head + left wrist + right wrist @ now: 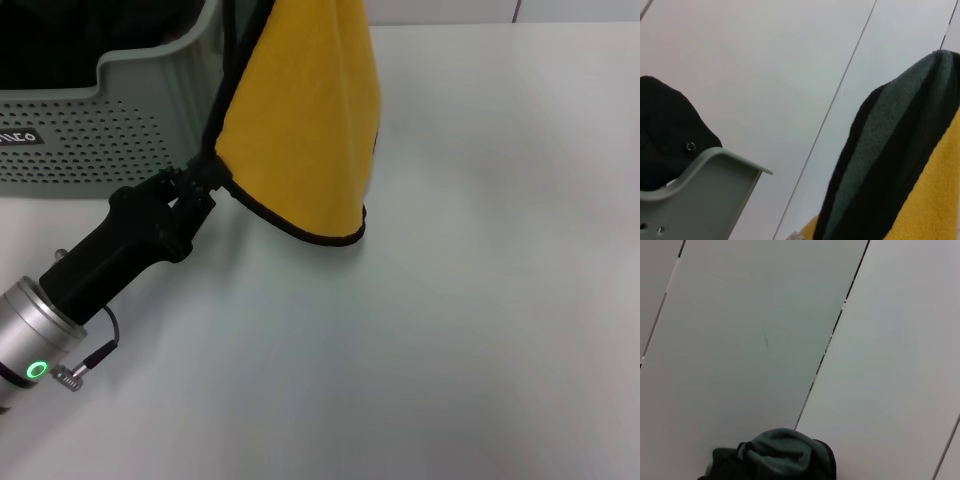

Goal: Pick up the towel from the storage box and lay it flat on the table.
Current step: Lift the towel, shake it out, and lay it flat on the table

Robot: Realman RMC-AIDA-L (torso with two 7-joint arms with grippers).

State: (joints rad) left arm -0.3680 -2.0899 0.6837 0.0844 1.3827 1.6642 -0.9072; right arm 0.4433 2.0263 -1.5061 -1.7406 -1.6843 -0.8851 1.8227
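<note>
The left gripper (207,180) pinched the black-bordered yellow towel (300,120) hanging beside the pale grey-green perforated storage box (120,130), whose contents looked dark and unclear.

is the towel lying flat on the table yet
No, the towel hangs upright above the table, its lower edge pinched in the left gripper.

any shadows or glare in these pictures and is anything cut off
Head view: the towel casts only a faint, soft shadow on the table, no glare; its top is cropped, and the left tool holds its edge. Left wrist view: towel and storage box cropped. Right wrist view: mostly plain wall.
</note>
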